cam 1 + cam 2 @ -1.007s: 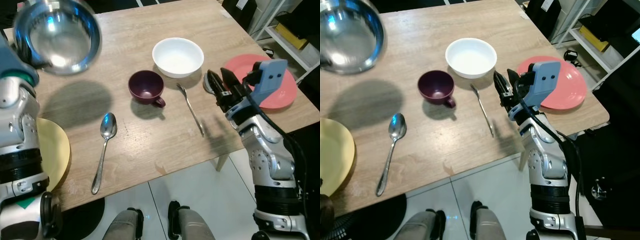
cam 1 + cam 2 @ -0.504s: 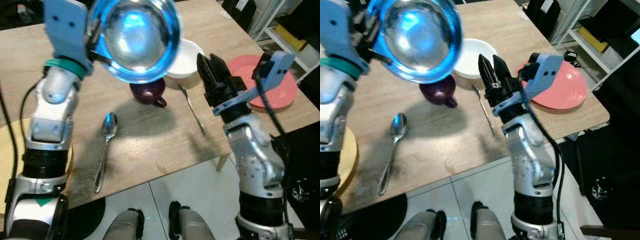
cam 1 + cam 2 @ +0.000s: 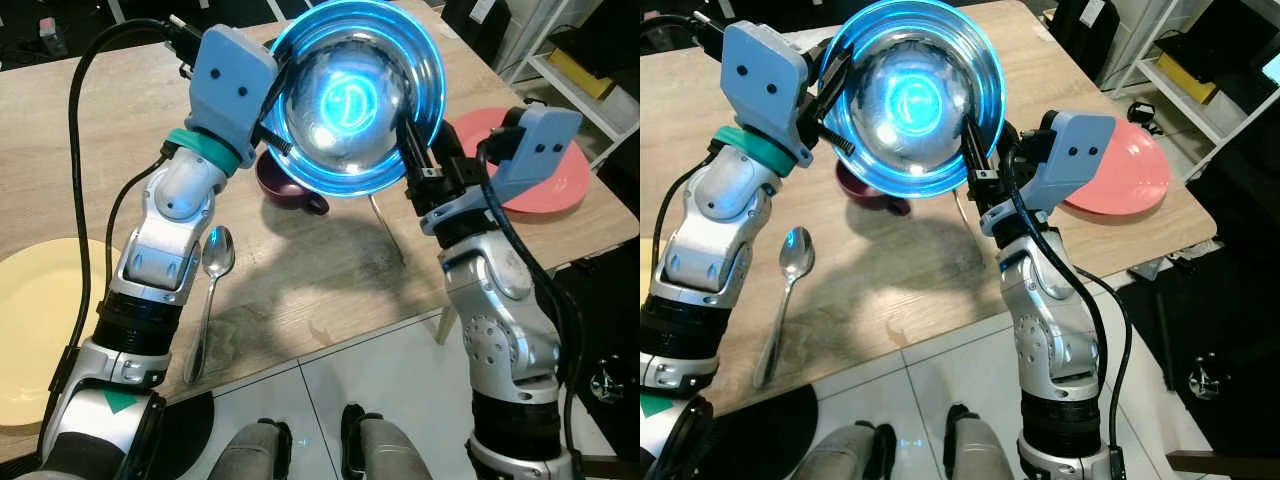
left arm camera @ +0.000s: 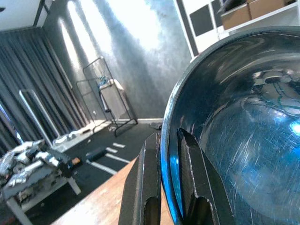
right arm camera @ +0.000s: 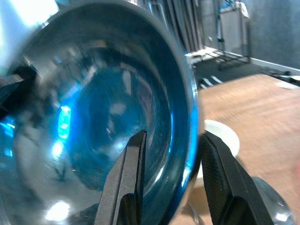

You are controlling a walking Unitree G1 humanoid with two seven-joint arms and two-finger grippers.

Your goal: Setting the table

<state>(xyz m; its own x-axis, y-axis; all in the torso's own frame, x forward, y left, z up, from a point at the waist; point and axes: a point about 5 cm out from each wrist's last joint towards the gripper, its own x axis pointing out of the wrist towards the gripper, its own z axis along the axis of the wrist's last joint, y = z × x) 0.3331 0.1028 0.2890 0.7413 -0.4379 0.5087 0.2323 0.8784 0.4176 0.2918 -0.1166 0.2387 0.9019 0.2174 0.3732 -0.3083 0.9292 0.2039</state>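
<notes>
The steel bowl [image 3: 352, 95] has swung across, high above the surface [image 3: 300, 270]! Left claw [image 4: 169, 154] pinches its rim; right claw [image 5: 171, 161] straddles the opposite rim, unclosed. Handover, I'd say: right must clamp first.

I took it for a dining corner in a home or a mock-up of one. A wooden table [image 3: 60, 180] carried a yellow plate [image 3: 30, 330], pink plate [image 3: 570, 180], spoon [image 3: 210, 290] and purple cup [image 3: 285, 190]. Beyond the table stood white shelving [image 3: 590, 70], grey curtains [image 4: 28, 93] and a metal rack [image 4: 108, 98]; white tiles [image 3: 400, 390] lay beneath.
</notes>
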